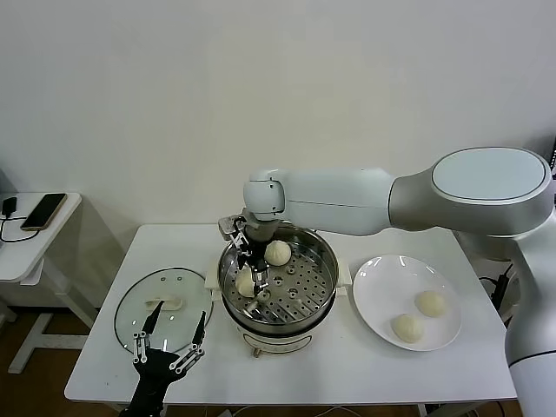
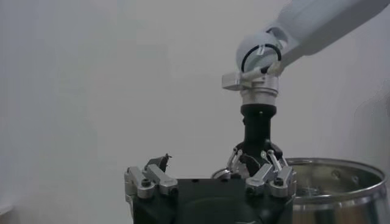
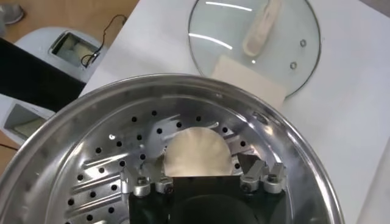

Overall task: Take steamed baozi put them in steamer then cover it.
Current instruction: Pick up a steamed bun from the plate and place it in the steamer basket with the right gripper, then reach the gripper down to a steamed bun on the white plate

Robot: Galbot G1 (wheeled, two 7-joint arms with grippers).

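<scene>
On the white table (image 1: 365, 365), the steamer (image 1: 320, 252) stood near the middle, a shiny steel pot on a white base, with its perforated tray (image 1: 300, 291) exposed. Two steamed baozi lay on that tray: one (image 1: 278, 253) toward the far side and another (image 1: 246, 283) at the side nearer the glass lid. The right gripper (image 1: 254, 280) reached down into the pot from the long white arm that stretched across from the robot's right, and it hung directly over the second bun. From the right wrist camera, that bun (image 3: 198, 153) sat on the tray between the two spread fingers (image 3: 143, 181); the jaws stood wide apart and did not appear to clamp it, though whether a pad still touched the bun could not be told. Beside the steamer on the robot's right, the flat white plate (image 1: 382, 269) carried the other two baozi, one (image 1: 430, 302) farther right and one (image 1: 406, 327) nearer the front edge. To the robot's left of the pot, the glass lid (image 1: 130, 317) lay flat on the table, uncovered pot beside it. The left gripper (image 1: 167, 343) waited well above the front edge of the table, over the near rim of the lid, its fingers fully parted and holding nothing. A small side table (image 1: 17, 252) with a phone (image 1: 43, 211) stood off to the robot's left.
</scene>
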